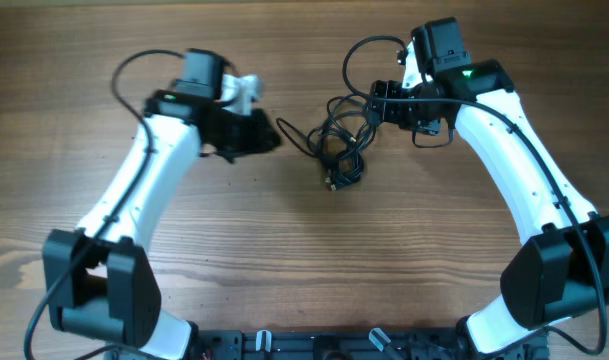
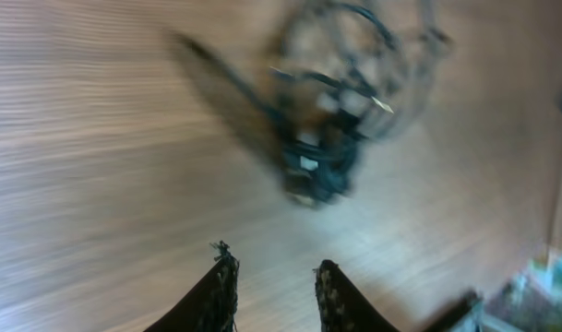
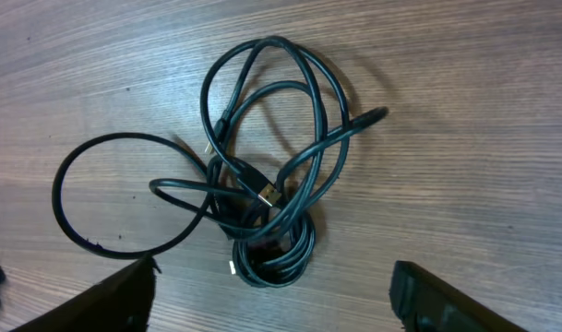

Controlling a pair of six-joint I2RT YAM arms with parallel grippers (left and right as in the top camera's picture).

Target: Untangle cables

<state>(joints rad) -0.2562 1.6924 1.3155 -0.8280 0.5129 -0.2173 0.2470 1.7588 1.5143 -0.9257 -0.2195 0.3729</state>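
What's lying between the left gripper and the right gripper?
A small tangle of thin black cables on the brown wooden table, between the left gripper and right gripper. The overhead view shows it best.

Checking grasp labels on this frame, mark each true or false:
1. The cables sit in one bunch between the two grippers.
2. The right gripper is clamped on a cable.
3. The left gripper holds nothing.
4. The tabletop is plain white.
1. True. The cables lie in a single tangle on the table, with an arm on either side.
2. False. The right gripper has its jaws wide apart and grips nothing; the cables lie on the table ahead of it.
3. True. The left gripper shows a bare gap between its fingers, with the tangle further ahead.
4. False. It is brown wood grain.
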